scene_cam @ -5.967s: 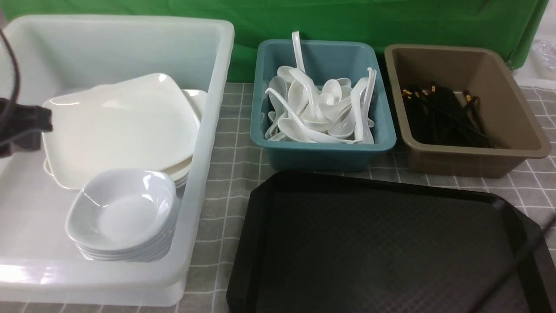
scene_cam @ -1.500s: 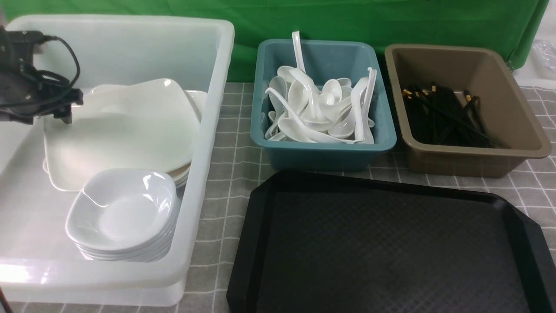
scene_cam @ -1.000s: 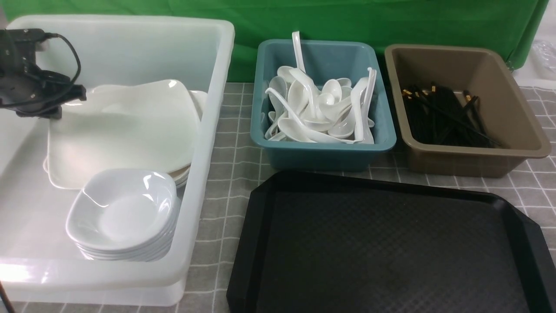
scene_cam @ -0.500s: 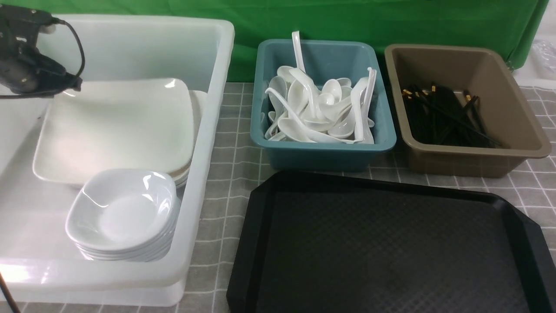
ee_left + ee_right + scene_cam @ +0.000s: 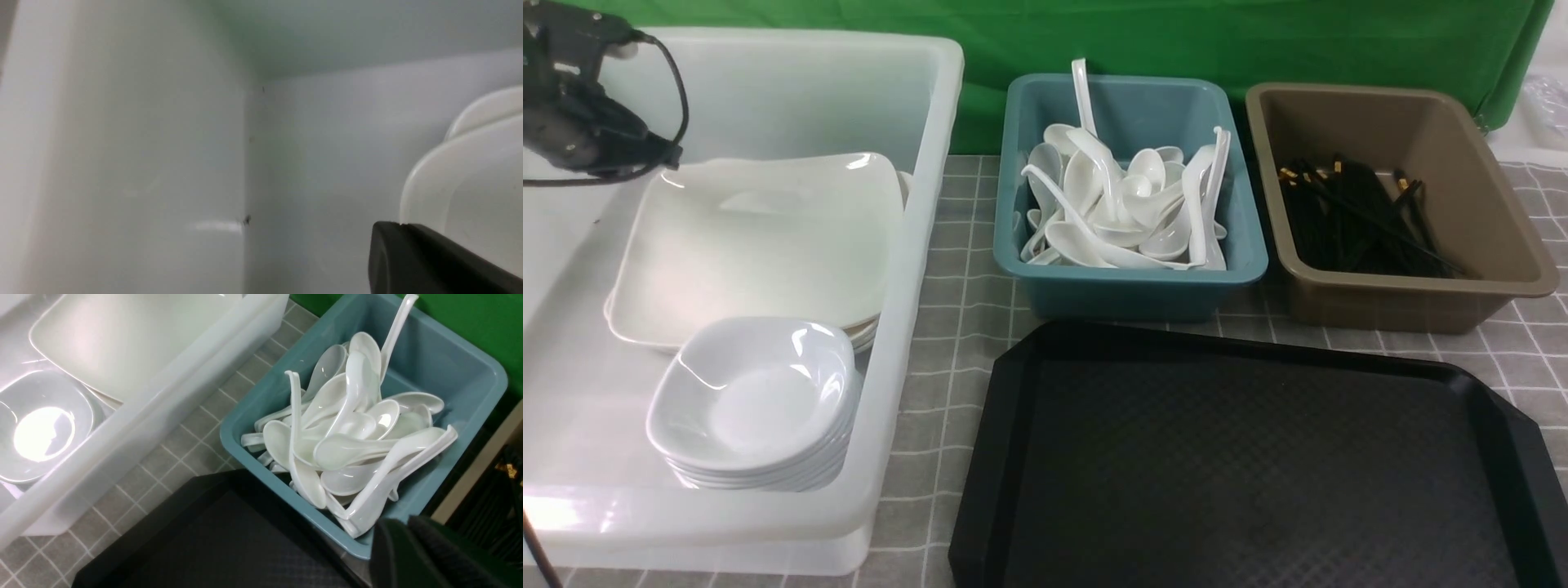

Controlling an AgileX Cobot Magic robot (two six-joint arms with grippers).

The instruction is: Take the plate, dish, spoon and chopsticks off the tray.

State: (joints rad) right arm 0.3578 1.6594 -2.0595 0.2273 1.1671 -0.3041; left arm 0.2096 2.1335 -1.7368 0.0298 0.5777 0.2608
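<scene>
The large white plate lies on top of a stack of plates inside the white bin. My left gripper is shut on its far left corner, and the plate's rim runs out from my left gripper's black tip. A stack of small dishes sits in front of the plates. White spoons fill the teal bin, and black chopsticks lie in the brown bin. The black tray shows a bare floor. My right gripper, slightly open and empty, hovers over the teal bin's near corner.
A grey checked cloth covers the table, with a green backdrop behind the bins. The white bin's tall walls close in on my left gripper. One long spoon handle sticks up above the teal bin's back rim.
My left gripper has closed on the plate's far left corner and risen slightly. The plate has shifted on the stack, first leftward, then back to the right.
</scene>
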